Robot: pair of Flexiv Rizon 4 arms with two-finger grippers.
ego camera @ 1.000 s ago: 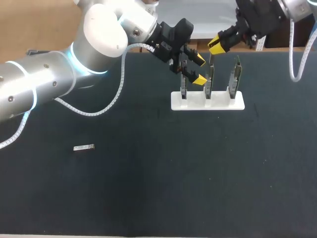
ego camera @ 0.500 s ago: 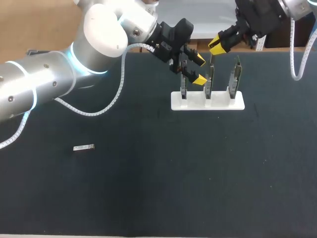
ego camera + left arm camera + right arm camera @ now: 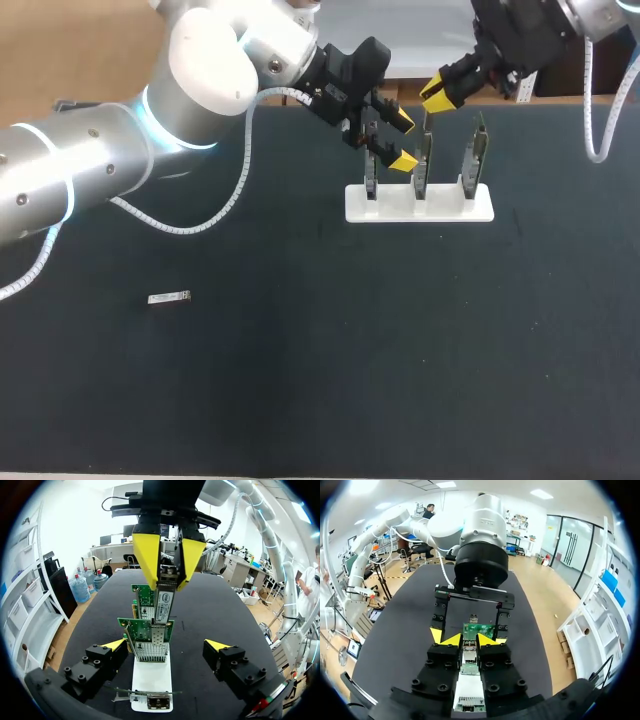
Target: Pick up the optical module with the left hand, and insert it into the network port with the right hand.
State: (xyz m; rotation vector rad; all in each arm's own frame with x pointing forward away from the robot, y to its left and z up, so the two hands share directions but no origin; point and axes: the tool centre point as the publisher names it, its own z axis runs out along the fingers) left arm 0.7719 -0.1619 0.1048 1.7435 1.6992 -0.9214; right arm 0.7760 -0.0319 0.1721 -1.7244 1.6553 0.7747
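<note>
The optical module [image 3: 164,605] hangs upright, pinched in the right claw [image 3: 168,567], over the middle network card [image 3: 149,630] of three. The cards stand in a white stand [image 3: 420,206] near the far edge of the surface [image 3: 320,380]. The left claw [image 3: 166,646] is spread, its fingers on either side of the stand's near end. A second module [image 3: 168,298] lies flat toward the surface's left edge.

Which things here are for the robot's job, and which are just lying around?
For the job: optical module held by the right gripper; network card on the white stand; left gripper, open around it.
Lying about: small silver piece on the table.
</note>
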